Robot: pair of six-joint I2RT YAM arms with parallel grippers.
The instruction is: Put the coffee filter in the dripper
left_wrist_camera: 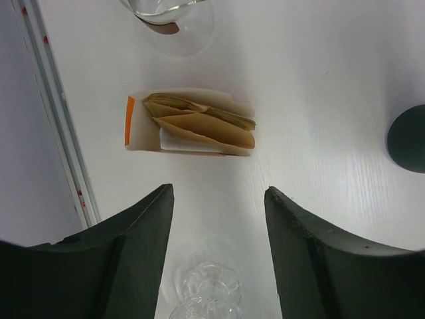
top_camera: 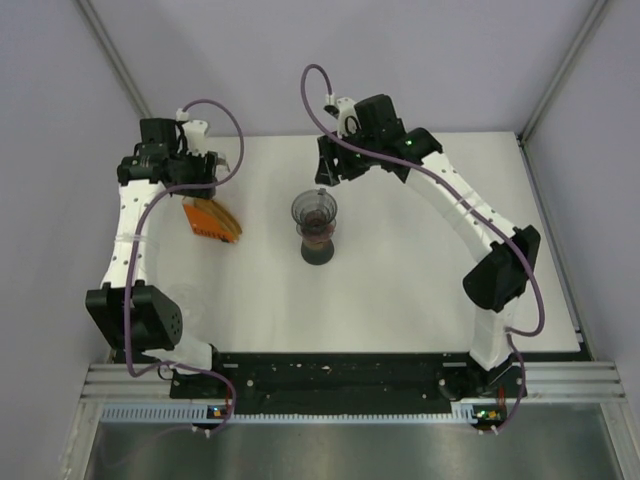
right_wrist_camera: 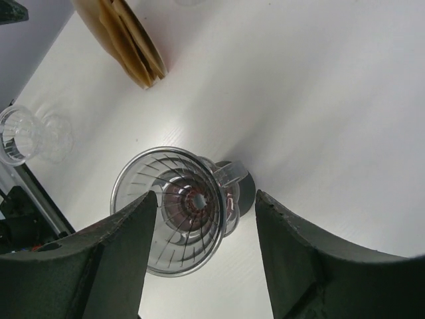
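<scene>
The clear ribbed dripper (top_camera: 316, 211) stands on a dark base in the middle of the table; in the right wrist view it (right_wrist_camera: 174, 211) shows between my fingers, farther off. A stack of brown coffee filters (top_camera: 213, 219) lies in a white and orange sleeve at the left; in the left wrist view it (left_wrist_camera: 201, 122) lies ahead of the jaws. My left gripper (top_camera: 194, 187) is open and empty just behind the filters (left_wrist_camera: 219, 194). My right gripper (top_camera: 332, 168) is open and empty behind and above the dripper (right_wrist_camera: 206, 197).
A small clear glass piece (left_wrist_camera: 204, 292) sits under my left gripper and shows at the left of the right wrist view (right_wrist_camera: 25, 133). Another clear glass item (left_wrist_camera: 169, 18) lies beyond the filters. The left wall rail (left_wrist_camera: 56, 113) runs close beside them.
</scene>
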